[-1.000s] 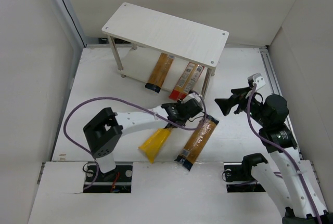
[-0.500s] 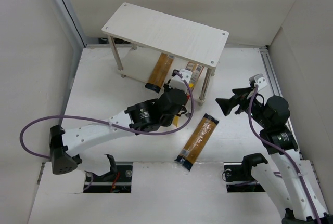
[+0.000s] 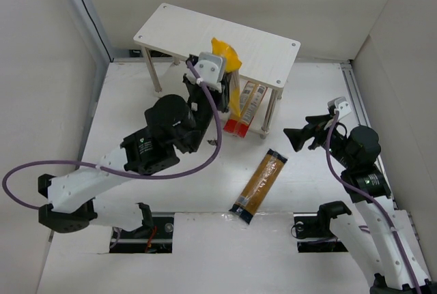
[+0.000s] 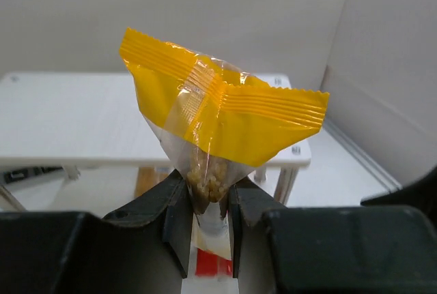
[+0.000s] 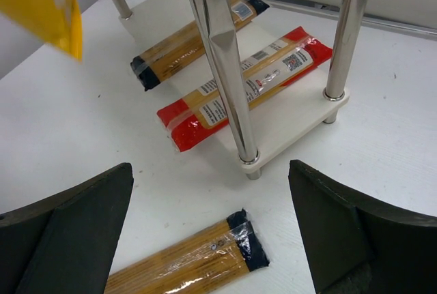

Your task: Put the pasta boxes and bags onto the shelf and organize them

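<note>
My left gripper [image 3: 217, 84] is shut on the bright yellow bag [image 3: 229, 69] and holds it upright above the near edge of the shelf's top board [image 3: 177, 31]; the wrist view shows the jaws pinching the bag [image 4: 222, 113] around its middle. A red-and-orange pack [image 3: 244, 108] and a spaghetti bag, mostly hidden behind my left arm from above, lie on the lower tier; both show in the right wrist view [image 5: 246, 86] [image 5: 188, 41]. Another spaghetti bag [image 3: 259, 183] lies on the table. My right gripper [image 3: 297, 138] is open and empty, right of the shelf.
White enclosure walls stand on the left, back and right. The shelf's metal legs [image 5: 222, 55] rise close in front of my right gripper. My left arm [image 3: 150, 151] stretches diagonally across the table towards the shelf.
My left arm has swung up and back, lifting the yellow bag from the table to above the shelf's top board. The right arm has not moved.
</note>
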### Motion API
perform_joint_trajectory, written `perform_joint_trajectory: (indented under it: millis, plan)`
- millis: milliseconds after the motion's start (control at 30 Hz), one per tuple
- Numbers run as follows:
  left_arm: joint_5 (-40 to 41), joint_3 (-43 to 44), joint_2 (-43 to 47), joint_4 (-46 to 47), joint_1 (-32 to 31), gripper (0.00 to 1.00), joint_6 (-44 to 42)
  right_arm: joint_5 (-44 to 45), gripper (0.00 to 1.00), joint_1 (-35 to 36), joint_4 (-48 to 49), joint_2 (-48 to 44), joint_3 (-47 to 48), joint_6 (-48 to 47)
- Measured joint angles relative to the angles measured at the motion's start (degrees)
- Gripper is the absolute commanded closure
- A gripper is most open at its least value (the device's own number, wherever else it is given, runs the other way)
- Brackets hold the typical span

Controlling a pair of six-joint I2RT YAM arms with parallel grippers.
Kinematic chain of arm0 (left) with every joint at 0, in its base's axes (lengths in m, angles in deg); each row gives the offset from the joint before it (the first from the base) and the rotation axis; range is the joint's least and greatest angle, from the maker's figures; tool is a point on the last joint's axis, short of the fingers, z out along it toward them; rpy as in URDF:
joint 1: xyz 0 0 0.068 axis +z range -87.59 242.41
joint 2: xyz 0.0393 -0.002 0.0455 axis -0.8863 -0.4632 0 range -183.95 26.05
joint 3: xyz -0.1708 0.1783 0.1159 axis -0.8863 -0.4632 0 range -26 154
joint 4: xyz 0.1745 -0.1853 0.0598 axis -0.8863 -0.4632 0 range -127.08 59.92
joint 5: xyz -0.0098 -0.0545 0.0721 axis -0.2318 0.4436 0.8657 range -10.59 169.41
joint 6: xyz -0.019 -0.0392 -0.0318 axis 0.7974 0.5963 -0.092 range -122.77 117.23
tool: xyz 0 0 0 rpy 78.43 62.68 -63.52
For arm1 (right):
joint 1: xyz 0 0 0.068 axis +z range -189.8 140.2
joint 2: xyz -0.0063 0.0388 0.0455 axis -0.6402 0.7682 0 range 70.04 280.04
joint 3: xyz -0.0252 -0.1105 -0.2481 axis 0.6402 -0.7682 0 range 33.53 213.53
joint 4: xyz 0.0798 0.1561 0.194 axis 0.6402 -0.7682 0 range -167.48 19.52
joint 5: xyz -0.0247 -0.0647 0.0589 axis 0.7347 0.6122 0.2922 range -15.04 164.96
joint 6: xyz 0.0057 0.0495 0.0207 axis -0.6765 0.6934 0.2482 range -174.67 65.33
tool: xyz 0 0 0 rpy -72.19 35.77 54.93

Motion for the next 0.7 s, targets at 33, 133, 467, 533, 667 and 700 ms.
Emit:
perform_joint_trajectory:
  millis: [33,133,467,533,667,700]
  plan:
    - [0.37,2.56,-1.68,2.19,0.13,1.00,-2.54,0.09,0.00,0.00,0.00,0.00,0.00,0.00]
    - [0.26,13.66,-9.25,5.51,2.80,1.00,-7.48,0.61,0.00,0.00,0.00,-0.02,0.00,0.00]
    - [-1.57,49.27,-38.99,2.14,16.02,1.00,-13.62,2.16,0.00,0.00,0.00,-1.14,0.00,0.02]
    - [-2.19,49.46,-40.50,1.18,17.05,1.00,-13.66,2.60,0.00,0.00,-0.02,-1.14,0.00,0.04]
    - [-6.71,49.66,-44.26,-0.55,20.90,1.00,-10.21,3.06,0.00,0.00,-0.02,-1.14,0.00,0.04]
    - [-8.00,49.66,-45.09,-0.66,22.10,1.00,-9.07,3.15,0.00,0.00,-0.02,-1.14,0.00,0.04]
